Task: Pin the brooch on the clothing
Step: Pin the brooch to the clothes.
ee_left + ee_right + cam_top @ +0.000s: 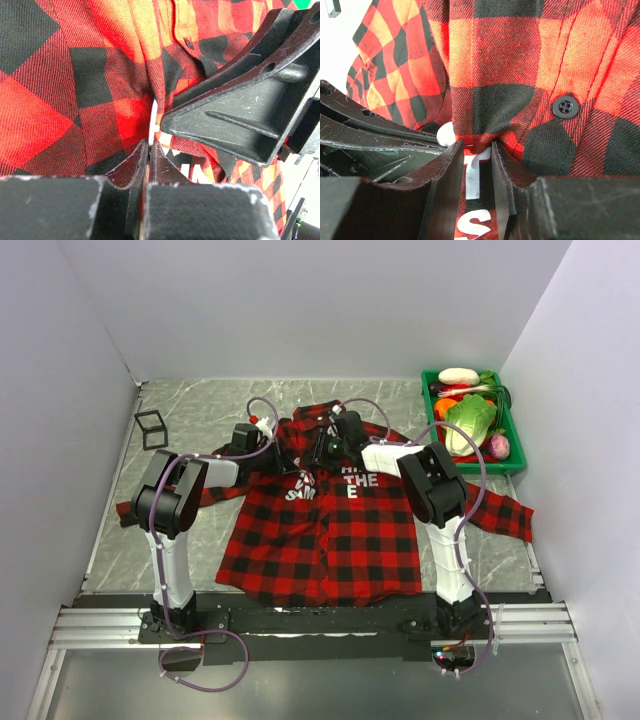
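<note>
Clothing [330, 540], a red-and-black plaid shirt, lies spread front-up on the grey marbled tabletop [200, 420], collar at the far side and sleeves out to left and right. Both arms meet over the upper chest, just near of the collar. The left pincer [149, 147] has its jaws closed together, the tips set against a raised crease of the cloth. The right pincer [477, 150] stands part-way open, its tips astride a small ridge of fabric, with a white printed letter [471, 172] showing in the gap. Whether that ridge is squeezed or only straddled cannot be told. The brooch [445, 134] appears only as a small pale disc, half hidden, just left of the right pincer's left finger and close to the left pincer's tips. Whether the left pincer grips it cannot be made out. From above, wrists and cables cover both sets of fingertips and part of the white lettering. A black button [565, 106] lies right of the right pincer.
</note>
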### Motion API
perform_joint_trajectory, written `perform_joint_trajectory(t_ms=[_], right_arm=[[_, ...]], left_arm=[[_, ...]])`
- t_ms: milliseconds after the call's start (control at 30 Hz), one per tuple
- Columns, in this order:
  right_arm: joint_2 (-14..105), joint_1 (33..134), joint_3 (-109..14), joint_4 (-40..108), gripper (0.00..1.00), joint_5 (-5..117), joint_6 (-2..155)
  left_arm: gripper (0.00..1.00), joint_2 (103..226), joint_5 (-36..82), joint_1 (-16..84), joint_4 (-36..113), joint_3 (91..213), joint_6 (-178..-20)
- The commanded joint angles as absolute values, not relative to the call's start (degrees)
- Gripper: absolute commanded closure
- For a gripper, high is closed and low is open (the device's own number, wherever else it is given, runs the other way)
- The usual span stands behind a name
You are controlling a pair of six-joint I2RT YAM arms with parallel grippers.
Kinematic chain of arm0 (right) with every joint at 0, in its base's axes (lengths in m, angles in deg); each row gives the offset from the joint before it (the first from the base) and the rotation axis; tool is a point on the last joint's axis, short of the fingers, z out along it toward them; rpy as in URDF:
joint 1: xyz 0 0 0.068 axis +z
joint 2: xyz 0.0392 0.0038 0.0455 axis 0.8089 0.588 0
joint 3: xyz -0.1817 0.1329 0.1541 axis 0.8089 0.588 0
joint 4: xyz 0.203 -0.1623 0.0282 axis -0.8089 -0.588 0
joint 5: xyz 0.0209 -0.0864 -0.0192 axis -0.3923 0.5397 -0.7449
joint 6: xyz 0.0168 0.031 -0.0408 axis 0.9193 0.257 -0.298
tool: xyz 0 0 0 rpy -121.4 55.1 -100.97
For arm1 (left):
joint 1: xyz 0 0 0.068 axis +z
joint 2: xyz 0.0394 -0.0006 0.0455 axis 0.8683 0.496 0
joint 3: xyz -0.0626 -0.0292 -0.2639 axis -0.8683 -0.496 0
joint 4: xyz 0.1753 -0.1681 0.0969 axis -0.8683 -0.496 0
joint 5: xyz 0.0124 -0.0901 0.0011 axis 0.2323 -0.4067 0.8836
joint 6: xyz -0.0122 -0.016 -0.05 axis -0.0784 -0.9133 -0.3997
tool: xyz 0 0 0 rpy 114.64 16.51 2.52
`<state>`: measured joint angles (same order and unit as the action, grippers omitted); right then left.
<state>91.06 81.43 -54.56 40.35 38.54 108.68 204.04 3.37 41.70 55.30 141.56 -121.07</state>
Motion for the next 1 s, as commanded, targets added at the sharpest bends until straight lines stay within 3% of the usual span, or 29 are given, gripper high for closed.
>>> perform_joint_trajectory(t_ms=[0, 633, 967], right_arm=[[92.16, 82.99, -56.52, 40.04, 0.64, 40.96, 108.94], [92.16, 85.1, -55.64, 40.4, 0.64, 45.54, 111.4], [86.1, 80.35, -52.92, 44.0, 0.52, 36.76, 109.64]], left_arm=[[0.99, 204.6, 2.75, 40.75, 55.03, 141.46, -120.6], [0.99, 204.68, 2.57, 40.4, 55.92, 140.75, -121.48], [0.99, 205.38, 0.73, 42.16, 54.15, 141.89, -120.15]])
